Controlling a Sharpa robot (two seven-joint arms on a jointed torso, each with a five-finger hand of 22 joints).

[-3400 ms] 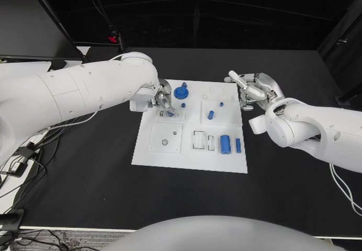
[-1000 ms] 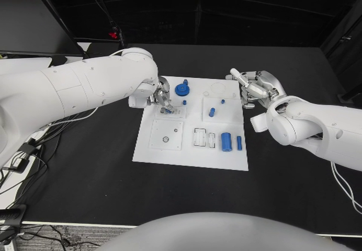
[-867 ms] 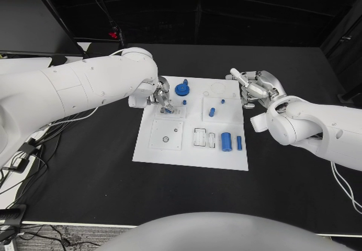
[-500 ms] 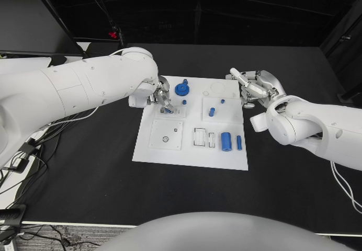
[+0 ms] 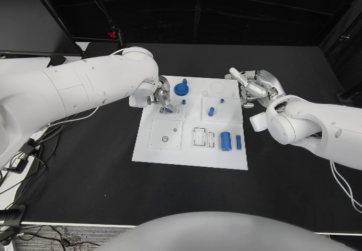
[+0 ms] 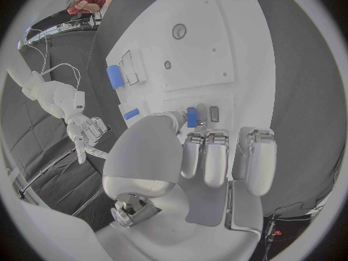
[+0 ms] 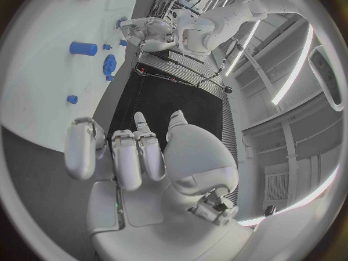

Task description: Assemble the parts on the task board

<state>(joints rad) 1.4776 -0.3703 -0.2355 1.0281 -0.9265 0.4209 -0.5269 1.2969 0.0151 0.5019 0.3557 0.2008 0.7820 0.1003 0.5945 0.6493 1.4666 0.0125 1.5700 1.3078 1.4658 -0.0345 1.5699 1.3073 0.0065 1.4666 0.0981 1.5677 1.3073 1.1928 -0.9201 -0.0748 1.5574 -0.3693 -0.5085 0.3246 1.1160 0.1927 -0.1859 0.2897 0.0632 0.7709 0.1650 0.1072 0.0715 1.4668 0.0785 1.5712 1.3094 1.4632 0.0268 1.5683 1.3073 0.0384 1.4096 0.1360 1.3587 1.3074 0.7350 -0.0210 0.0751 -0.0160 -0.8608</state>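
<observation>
The white task board lies mid-table. My left hand is low over its far left block, pinching a small blue peg between thumb and fingers; the peg's tip is at the block. My right hand hovers at the board's far right edge with fingers apart and nothing in them. On the board are a round blue gear, a short peg, a thick blue cylinder and a slim blue pin.
A square white block with small holes sits at the board's near left, and narrow slots lie beside the cylinder. Black table surrounds the board. Cables hang off the table's left edge.
</observation>
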